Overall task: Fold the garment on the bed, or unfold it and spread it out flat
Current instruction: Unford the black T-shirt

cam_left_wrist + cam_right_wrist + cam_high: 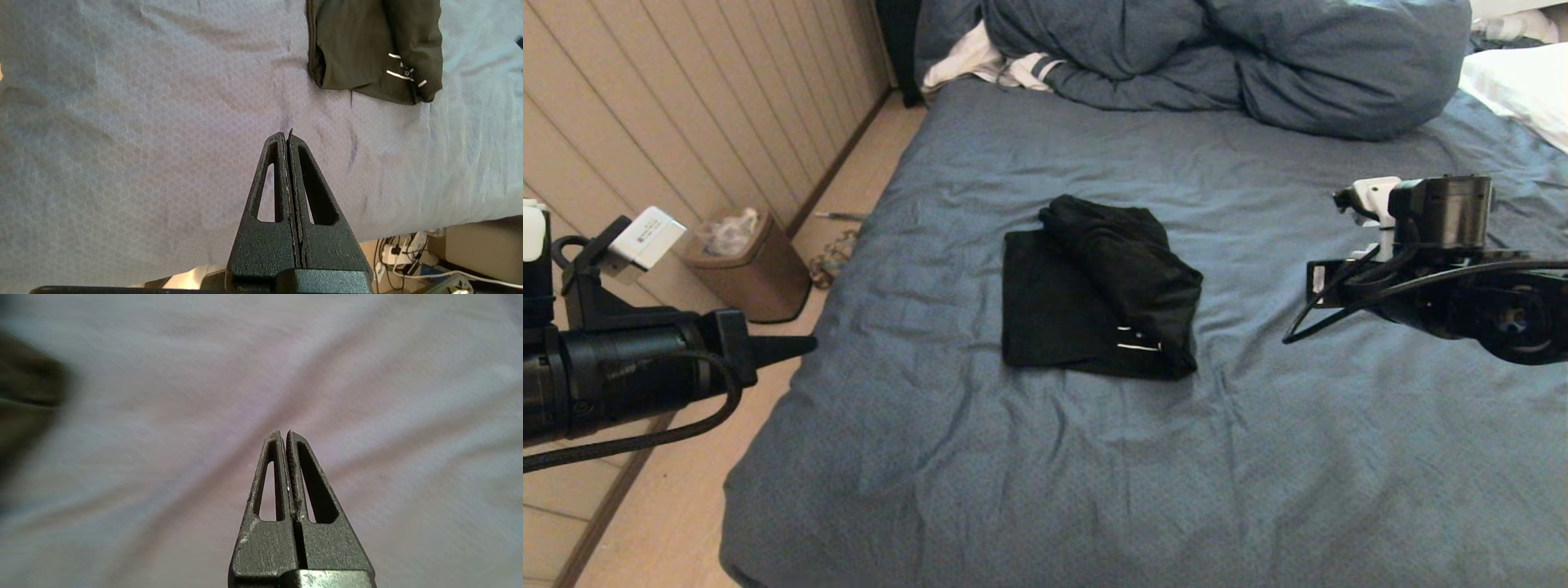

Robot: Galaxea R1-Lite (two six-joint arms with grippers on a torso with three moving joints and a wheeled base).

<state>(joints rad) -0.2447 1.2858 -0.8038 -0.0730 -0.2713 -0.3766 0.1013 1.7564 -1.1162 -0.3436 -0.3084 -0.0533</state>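
The garment [1094,294] is a black T-shirt lying as a folded, roughly square bundle in the middle of the bed [1013,457], with a thicker fold across its right half and small white marks near its front edge. In the left wrist view the garment [359,45] lies well beyond the fingertips. My left gripper [805,347] hangs at the bed's left edge, shut and empty [285,134]. My right arm [1437,245] hovers over the bed to the right of the garment. Its gripper [284,433] is shut on nothing above bare sheet, with the garment [24,388] a dark blur off to one side.
A bunched blue-grey duvet [1258,57] fills the head of the bed, with a white striped cloth [980,61] at its left and a white pillow [1519,82] at the right. A brown bin [747,261] stands on the floor by the panelled wall.
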